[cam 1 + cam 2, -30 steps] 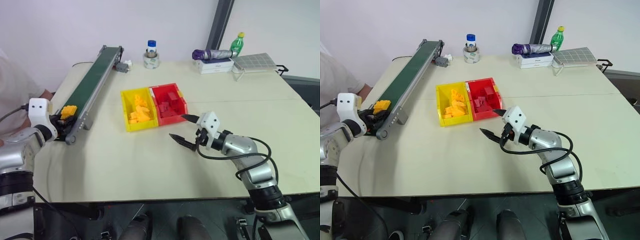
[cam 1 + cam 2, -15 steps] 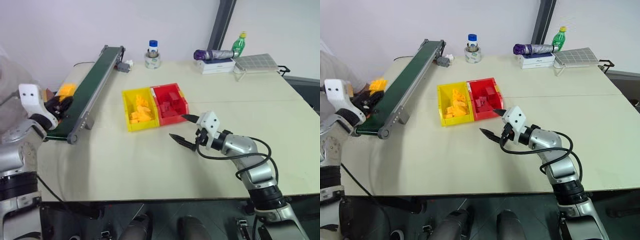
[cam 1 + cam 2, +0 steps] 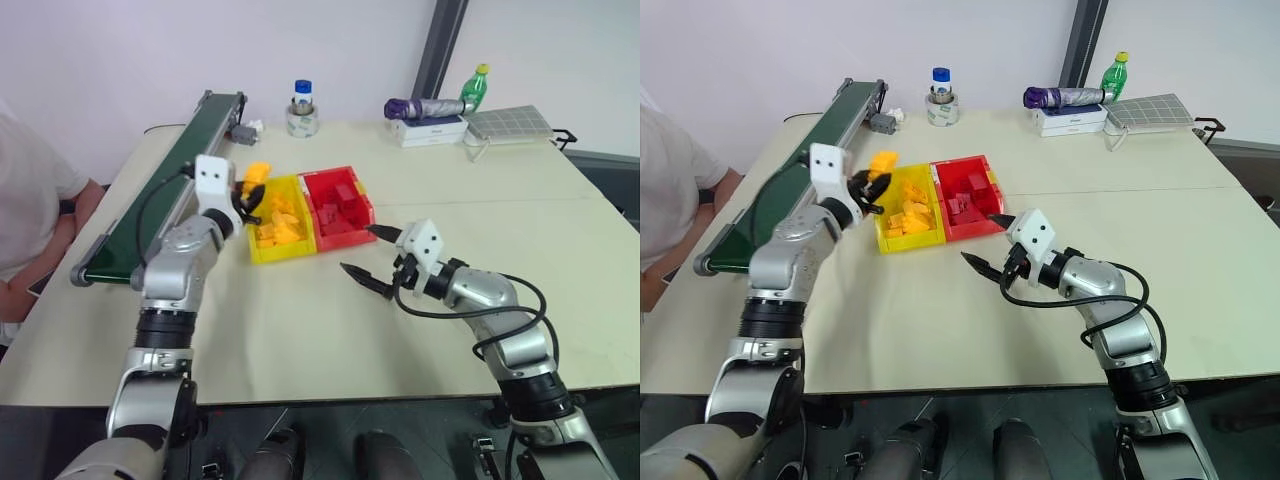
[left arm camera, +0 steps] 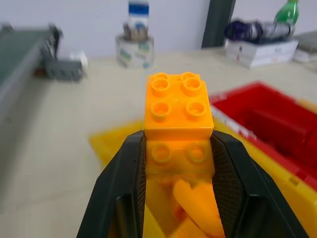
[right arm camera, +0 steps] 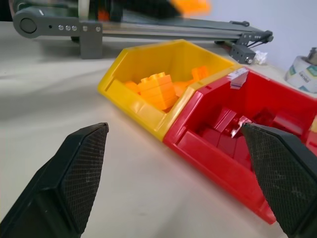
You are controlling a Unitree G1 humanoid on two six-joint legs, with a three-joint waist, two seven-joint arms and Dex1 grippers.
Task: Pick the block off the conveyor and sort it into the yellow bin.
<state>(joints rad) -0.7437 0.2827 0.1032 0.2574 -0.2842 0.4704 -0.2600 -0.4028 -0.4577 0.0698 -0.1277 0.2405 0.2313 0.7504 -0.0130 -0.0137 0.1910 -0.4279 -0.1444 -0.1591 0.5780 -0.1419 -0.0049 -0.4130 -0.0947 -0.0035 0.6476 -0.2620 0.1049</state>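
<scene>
Block (image 4: 178, 106) sits clamped in left end effector (image 4: 178, 148), above yellow bin (image 3: 252, 248).

We are seeing our right gripper (image 5: 181, 183) spreading wide before the yellow bin (image 5: 130, 94) and red bin (image 5: 218, 161), sitting side by side.

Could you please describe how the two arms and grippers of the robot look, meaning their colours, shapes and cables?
Both arms are silver-grey metal segments with black joints. Each wrist carries a white boxy block, and a black cable loops along each forearm. The left gripper and the right gripper each have two black tapered fingers; their inner pads show a fine mesh texture.
</scene>
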